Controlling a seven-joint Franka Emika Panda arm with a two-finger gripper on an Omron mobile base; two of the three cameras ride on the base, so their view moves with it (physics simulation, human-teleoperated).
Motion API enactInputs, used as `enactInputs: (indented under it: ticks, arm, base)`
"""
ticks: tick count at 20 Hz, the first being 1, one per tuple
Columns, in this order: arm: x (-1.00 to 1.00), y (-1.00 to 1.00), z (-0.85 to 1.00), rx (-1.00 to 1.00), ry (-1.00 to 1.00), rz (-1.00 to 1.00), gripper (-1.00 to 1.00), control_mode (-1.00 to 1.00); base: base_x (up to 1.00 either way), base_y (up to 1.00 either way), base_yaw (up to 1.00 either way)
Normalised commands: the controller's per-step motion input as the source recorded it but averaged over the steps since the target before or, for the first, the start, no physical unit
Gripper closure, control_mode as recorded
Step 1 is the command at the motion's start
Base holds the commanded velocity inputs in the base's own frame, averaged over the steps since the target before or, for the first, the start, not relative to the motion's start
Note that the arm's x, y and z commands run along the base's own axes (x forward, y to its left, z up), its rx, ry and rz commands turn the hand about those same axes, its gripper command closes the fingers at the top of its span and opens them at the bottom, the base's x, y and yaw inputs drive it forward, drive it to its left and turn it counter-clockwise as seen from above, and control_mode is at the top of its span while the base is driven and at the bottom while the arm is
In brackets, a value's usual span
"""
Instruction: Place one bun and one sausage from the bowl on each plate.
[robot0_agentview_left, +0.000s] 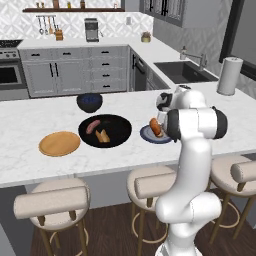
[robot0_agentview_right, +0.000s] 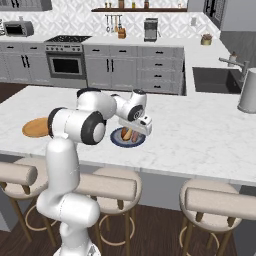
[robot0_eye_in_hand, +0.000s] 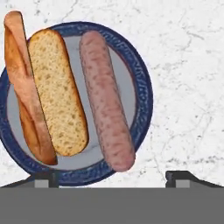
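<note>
The two-finger gripper hangs above the small blue-grey plate with darker rim, jaws spread wide, holding nothing; on this plate lie an orange-brown split bun and, just beside it, a pinkish sausage; the large black bowl sits just beside this plate.

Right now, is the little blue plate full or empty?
Full: the blue plate holds a bun and a sausage, lying side by side.
</note>
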Motion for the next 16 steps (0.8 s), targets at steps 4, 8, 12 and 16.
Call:
enactInputs:
  ticks: [4,8,12,16]
  arm:
    - [-0.77,0.00,0.59,0.00,0.00,0.00,-1.00,-1.00]
    - [-0.71,0.19,0.66,0.00,0.00,0.00,-1.00,-1.00]
    - [-0.47,0.66,0.53,0.00,0.00,0.00,-1.00,-1.00]
    - [-0.13,0.90,0.41,0.00,0.00,0.00,-1.00,-1.00]
  base:
    - [0.00,0.00,0.00]
    - [0.00,0.00,0.00]
    - [0.00,0.00,0.00]
    - [0.00,0.00,0.00]
